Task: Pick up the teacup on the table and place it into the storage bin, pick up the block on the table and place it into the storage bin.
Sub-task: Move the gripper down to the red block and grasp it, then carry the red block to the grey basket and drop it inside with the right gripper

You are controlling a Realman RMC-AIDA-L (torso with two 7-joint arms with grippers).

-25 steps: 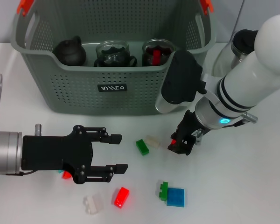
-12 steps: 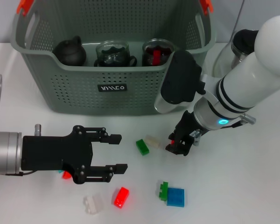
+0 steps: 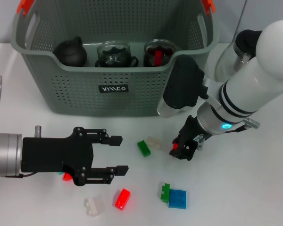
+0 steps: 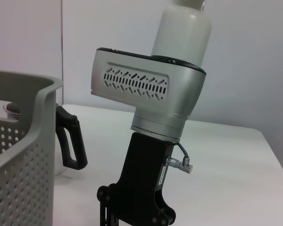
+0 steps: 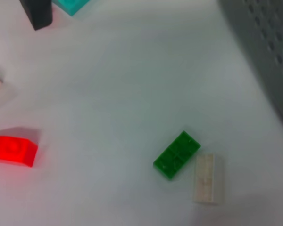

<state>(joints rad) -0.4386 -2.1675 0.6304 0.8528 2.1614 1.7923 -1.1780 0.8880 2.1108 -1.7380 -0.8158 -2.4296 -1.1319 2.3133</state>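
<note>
right claw clamping small red block, orientation unclear

Robot test bench indicated: plain white table, bare white wall, toy blocks scattered at 6 o'clock.

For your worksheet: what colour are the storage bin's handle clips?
Orange handle clips on the storage bin; head view.

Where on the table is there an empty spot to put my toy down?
There's bare table in front of the bin, between it and the left claw, and at the near right corner past the blue block. It's crowded in the middle: green block, white block, red block and the right claw.
</note>
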